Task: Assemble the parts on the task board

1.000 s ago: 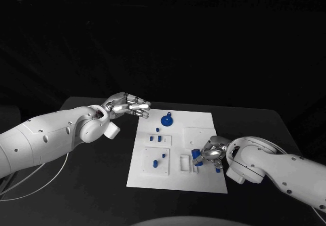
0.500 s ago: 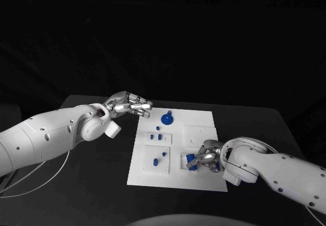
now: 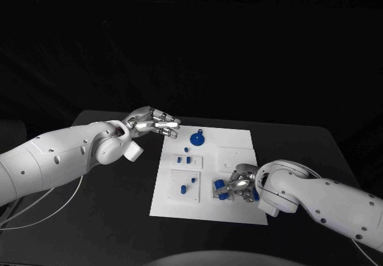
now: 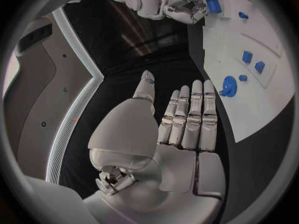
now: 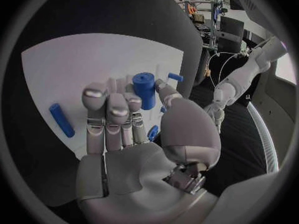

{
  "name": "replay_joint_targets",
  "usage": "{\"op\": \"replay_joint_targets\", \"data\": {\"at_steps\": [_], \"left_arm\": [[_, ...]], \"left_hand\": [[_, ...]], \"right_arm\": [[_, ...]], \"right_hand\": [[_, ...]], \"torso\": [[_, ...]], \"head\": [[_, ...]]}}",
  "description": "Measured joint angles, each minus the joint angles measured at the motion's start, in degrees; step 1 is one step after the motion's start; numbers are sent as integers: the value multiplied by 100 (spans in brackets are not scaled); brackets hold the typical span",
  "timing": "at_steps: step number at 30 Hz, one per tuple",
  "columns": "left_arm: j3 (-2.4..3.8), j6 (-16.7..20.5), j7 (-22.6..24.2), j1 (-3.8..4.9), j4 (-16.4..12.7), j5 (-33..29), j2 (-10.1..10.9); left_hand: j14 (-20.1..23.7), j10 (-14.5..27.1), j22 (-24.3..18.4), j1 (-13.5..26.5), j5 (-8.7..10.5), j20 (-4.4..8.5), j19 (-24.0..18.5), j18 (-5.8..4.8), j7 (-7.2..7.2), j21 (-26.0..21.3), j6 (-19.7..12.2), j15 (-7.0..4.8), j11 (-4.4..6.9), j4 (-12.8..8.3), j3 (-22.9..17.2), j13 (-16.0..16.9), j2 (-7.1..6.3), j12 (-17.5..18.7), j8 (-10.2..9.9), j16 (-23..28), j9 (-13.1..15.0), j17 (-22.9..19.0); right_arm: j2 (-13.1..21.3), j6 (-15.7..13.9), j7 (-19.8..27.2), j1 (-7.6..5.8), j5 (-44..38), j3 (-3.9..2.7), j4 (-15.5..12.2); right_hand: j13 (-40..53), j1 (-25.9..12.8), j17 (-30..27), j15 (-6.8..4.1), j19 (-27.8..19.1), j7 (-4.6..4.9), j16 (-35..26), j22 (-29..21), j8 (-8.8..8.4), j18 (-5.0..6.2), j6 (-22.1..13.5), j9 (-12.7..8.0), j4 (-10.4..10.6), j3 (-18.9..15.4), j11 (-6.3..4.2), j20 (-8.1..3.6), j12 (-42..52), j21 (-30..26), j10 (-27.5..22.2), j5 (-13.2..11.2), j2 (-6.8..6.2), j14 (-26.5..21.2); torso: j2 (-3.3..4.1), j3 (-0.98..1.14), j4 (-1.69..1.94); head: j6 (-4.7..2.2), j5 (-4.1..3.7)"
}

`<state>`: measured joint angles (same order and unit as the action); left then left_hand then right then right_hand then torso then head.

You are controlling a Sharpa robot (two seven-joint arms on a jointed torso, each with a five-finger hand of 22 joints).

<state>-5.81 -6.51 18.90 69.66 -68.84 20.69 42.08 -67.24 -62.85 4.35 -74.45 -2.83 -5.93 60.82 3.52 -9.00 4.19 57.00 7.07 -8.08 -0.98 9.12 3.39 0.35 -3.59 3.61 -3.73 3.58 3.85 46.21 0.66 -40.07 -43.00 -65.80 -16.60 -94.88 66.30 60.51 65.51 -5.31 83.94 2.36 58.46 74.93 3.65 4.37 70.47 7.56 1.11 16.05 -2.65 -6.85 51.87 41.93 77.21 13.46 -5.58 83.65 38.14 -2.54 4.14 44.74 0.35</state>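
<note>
- My right hand (image 3: 238, 185) is down over the near right part of the task board (image 3: 239, 145), its fingers closed round a blue cylinder part (image 5: 144, 90).
- In the right wrist view that cylinder stands upright between the thumb and the fingertips (image 5: 94, 92), just beyond the palm, over the white board.
- A small blue bar (image 5: 61, 119) lies flat on the board just beside the outer finger of that hand, clear of it.
- From the head view I see blue showing at the fingertips, over the slotted white block (image 3: 217, 192) on the board.
- My left hand (image 3: 151, 123) hovers at the far left corner of the board, holding nothing; its fingers lie straight and side by side with the thumb out to one side.
- Beyond the left hand's fingertips, on the board, sits a round blue knob part (image 3: 196, 141), near but apart from the hand.
- Further from it, toward my right hand, two small blue blocks (image 3: 184, 160) sit in a white holder, and a blue oval piece (image 3: 184, 189) rests on another panel.
</note>
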Motion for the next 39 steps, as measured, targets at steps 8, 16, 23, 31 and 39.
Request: {"op": "replay_joint_targets", "data": {"at_steps": [8, 16, 23, 31, 39], "left_arm": [[0, -15, -8, 0, -3, 12, 9], [0, -20, -16, 0, -5, 23, 16], [0, -22, -24, 0, -5, 27, 18], [0, -24, -31, 0, -1, 28, 21], [-1, -24, -41, 0, 8, 31, 38]], "left_hand": [[0, 0, 0, 18, 0, 0, 0, 0, 0, 0, 0, 0, 0, 0, 0, 0, 18, 0, 0, 0, 0, 0], [0, 0, 0, 19, 0, 0, 0, 0, 0, 0, 0, 0, 0, 0, 0, 0, 20, 0, 0, 0, 0, 0], [0, 0, 0, 19, 0, 0, 0, 0, 0, 0, 0, 0, 0, 0, 0, 0, 19, 0, 0, 0, 0, 0], [0, 0, 0, 19, 0, 0, 0, 0, 0, 0, 0, 0, 0, 0, 0, 0, 19, 0, 0, 0, 0, 0], [0, 21, 0, 19, 0, 0, 0, 0, 0, 0, 0, 0, -21, 0, 0, 0, 19, 0, 0, 0, 0, 0]], "right_arm": [[-58, 70, -1, -23, 20, 2, 92], [-81, 89, -2, -23, 13, 17, 151], [-86, 80, 0, -22, 11, 20, 157], [-15, 54, 2, -14, 12, 29, 51], [137, 45, 63, 0, 18, 32, -145]], "right_hand": [[-25, 75, 0, 7, 0, 0, 0, 0, 12, -1, 0, 11, 352, -33, 11, 0, -5, 0, 11, -330, -153, 8], [-44, -149, -12, 8, 0, 7, -25, -1, 33, 1, -5, 37, 1177, -239, 14, 0, -51, -24, 10, -1051, -600, 8], [-40, -26, 25, 8, 0, 4, -67, -1, 33, 0, -42, 26, 1525, -1632, 13, 0, -89, -23, 9, -1057, -412, 8], [-12, 163, 38, 8, 0, 10, -67, -1, 25, 0, -49, 23, 1338, -1894, 20, 0, -89, -23, -3, -1057, -195, 8], [-5, 231, 37, 8, 0, 19, -67, -2, 1, 1, -58, 138, 598, -1770, 20, 0, -59, -23, -2, -496, -52, 8]], "torso": [[-1, -2, 0], [-4, -2, 0], [-3, 2, -4], [1, 5, -5], [-1, 7, -10]], "head": [[30, 43], [33, 56], [26, 60], [27, 55], [24, 56]]}}
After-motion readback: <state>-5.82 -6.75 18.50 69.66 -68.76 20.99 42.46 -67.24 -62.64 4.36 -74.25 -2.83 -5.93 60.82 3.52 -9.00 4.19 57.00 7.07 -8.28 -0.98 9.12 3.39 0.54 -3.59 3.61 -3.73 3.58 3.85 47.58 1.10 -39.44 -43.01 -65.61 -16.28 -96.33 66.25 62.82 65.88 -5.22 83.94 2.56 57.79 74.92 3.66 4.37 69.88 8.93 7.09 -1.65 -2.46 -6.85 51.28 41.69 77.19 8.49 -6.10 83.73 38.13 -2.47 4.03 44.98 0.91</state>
